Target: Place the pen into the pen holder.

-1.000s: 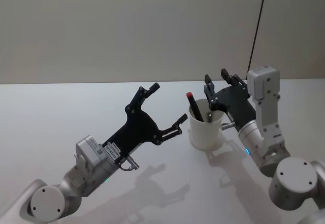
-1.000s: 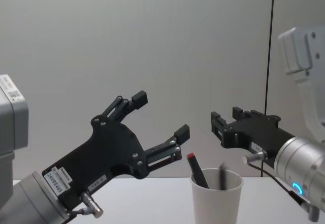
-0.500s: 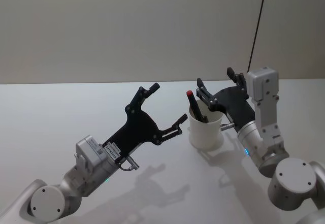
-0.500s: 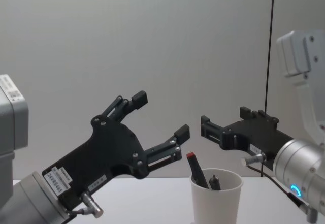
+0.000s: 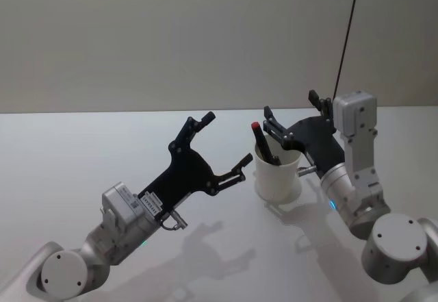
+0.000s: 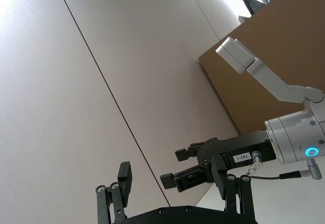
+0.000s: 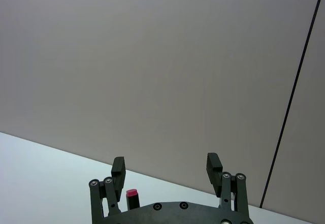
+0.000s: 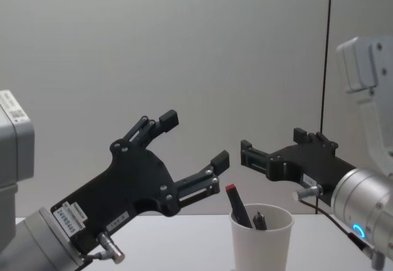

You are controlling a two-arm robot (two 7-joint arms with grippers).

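Backdrop: plain grey wall [image 5: 171,35] behind a white table [image 5: 82,151], and a thin dark cable [image 8: 326,50] dropping down the wall on the robot's right.
Pen holder: white paper cup [image 5: 278,175] standing upright on the table, sitting just below the right arm's fingertips and a little beyond the left arm's lower finger.
Pens: two in the cup! A dark pen with a red cap [image 8: 236,204] leans toward the robot's left and pokes above the rim; a second dark pen [image 8: 259,220] sits lower beside it, its tip just clearing the rim.
Right gripper [image 5: 293,114]: raised above the cup, fingers spread wide and holding nothing; from its own wrist camera the red cap peeks up right beside one finger [image 7: 118,170].
Left gripper [image 5: 226,138]: held up off the table on the cup's left side, fingers splayed apart, nothing between them; the lower fingertip [image 8: 220,159] is near the red cap but not touching it.
Shadows: both arms throw soft shadows on the tabletop [image 5: 205,237].
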